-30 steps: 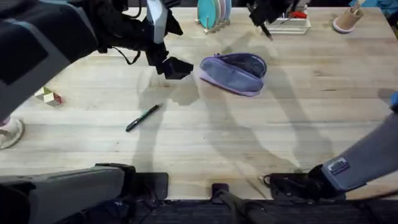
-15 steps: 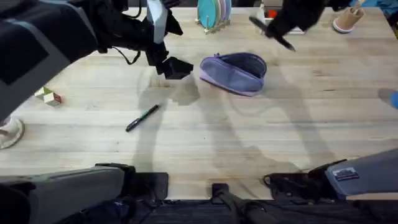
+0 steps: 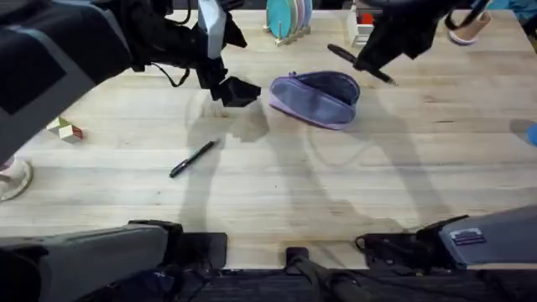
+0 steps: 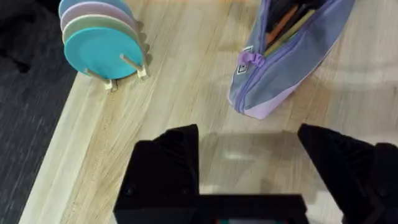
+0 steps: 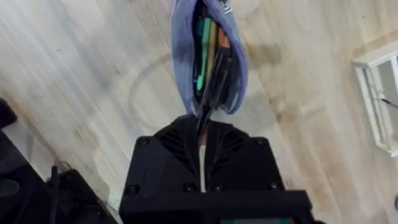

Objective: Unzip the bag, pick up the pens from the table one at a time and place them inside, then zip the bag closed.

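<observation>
Your right gripper (image 3: 369, 65), clamped on a slim black pen (image 3: 361, 64) above the unzipped lavender fabric pouch (image 3: 315, 97), could miss its narrow mouth if released tilted; your left gripper (image 4: 249, 163) hangs wide open, empty.

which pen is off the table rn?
The pen held by the right tool, above the open bag. The other pen lies loose on the table, left of the bag.

The small oblong lavender fabric pouch (image 3: 316, 97) lies on the light wooden desk (image 3: 336, 184), in front of the rack of round plates (image 3: 288, 17). One slim black pen (image 3: 192, 158) lies on the desk to its front-left; another pen (image 3: 362, 64) hangs above its right end.
</observation>
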Controlling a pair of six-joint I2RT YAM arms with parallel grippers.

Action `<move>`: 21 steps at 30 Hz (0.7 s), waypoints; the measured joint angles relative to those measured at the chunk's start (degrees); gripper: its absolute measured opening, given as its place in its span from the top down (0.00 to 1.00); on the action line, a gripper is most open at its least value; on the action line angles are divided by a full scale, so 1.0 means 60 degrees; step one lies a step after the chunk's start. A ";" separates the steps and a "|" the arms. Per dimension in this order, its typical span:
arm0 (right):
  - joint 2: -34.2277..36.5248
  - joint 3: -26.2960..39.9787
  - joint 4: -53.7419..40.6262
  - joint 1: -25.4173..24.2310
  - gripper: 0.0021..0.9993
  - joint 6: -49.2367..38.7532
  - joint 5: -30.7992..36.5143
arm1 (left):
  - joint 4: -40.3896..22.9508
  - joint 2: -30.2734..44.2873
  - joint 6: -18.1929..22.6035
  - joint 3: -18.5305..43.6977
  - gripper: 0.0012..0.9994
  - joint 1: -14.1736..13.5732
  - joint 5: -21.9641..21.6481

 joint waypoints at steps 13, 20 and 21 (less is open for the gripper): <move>-0.1175 -0.3446 0.2081 0.0000 0.97 -0.0113 0.0616 | 0.0000 0.0000 0.0000 0.0000 0.01 0.0000 0.0000; -0.0983 -0.4072 0.3293 0.0000 0.97 -0.0264 0.0890 | 0.0000 0.0000 0.0000 0.0000 0.01 0.0000 0.0000; -0.0983 -0.4128 0.3461 0.0000 0.97 -0.0360 0.0915 | 0.0000 0.0000 0.0000 0.0000 0.01 0.0000 0.0000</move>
